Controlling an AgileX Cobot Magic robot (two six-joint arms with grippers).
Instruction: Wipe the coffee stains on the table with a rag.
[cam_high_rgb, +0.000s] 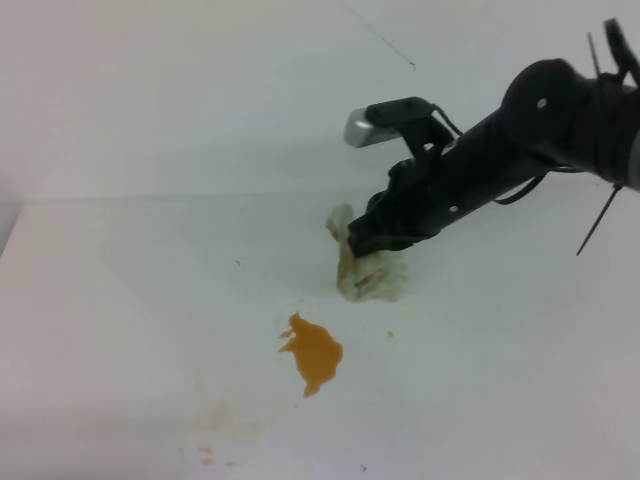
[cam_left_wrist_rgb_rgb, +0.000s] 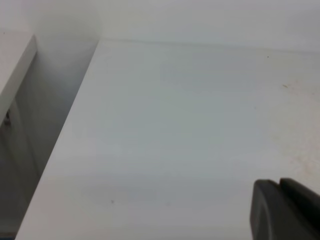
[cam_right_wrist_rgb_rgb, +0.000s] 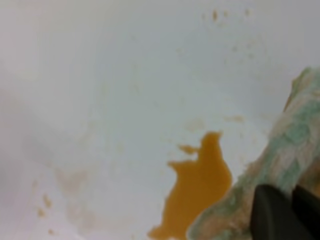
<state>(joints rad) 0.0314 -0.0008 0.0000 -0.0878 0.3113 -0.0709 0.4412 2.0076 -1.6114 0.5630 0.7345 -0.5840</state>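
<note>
The rag (cam_high_rgb: 368, 268) is clamped in the right end effector (cam_high_rgb: 372, 243), held above the counter (cam_high_rgb: 120, 300) just beyond & right of the coffee stains (cam_high_rgb: 313, 352), apart from them. Faint brown smudges (cam_high_rgb: 215, 420) lie nearer the front. Left end effector (cam_left_wrist_rgb_rgb: 285, 210): only partly seen, state can't be told.

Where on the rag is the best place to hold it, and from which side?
The rag is a lumpy wad hanging above the table, so its bunched upper part is best, taken from above and the right. The right gripper already has its jaws there, leaving the lower cloth free to meet the coffee stain.
</note>
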